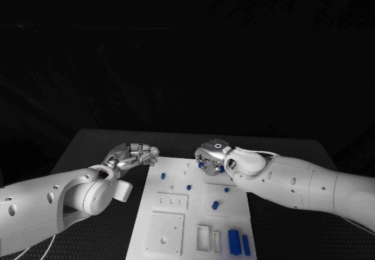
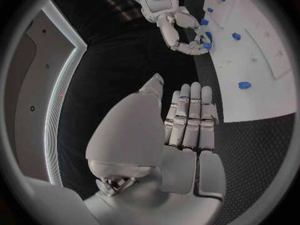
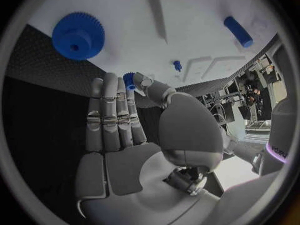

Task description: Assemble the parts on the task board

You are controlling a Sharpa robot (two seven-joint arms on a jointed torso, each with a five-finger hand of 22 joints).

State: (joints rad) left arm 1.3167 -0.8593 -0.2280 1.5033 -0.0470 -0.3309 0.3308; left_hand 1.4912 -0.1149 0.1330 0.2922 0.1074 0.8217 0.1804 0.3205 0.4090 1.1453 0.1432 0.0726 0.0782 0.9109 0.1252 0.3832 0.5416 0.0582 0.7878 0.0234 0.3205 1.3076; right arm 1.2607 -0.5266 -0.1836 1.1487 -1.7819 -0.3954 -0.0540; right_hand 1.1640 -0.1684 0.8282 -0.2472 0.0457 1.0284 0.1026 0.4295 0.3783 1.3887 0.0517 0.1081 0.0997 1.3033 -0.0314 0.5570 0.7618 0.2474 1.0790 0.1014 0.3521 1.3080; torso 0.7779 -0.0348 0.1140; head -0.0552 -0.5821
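Note:
The white task board (image 1: 173, 230) lies in the middle of the table, with several blue parts standing on it, such as a peg (image 1: 162, 175) and a long cylinder (image 1: 233, 241). My right hand (image 1: 212, 159) hovers over the board's far edge and pinches a small blue part (image 3: 129, 80) between thumb and fingertip. The left wrist view shows that hand (image 2: 180, 31) with the part (image 2: 205, 46) at its fingertips. My left hand (image 1: 134, 155) is off the board beside its far left corner, fingers partly curled and holding nothing (image 2: 189, 116).
A blue gear (image 3: 78, 35), a blue peg (image 3: 238, 31) and a small stud (image 3: 177, 65) stand on the board (image 3: 187, 10) ahead of the right hand. The near part of the board has recessed plates (image 1: 171, 201) and slots (image 1: 203, 237). Black table (image 1: 102, 141) surrounds it.

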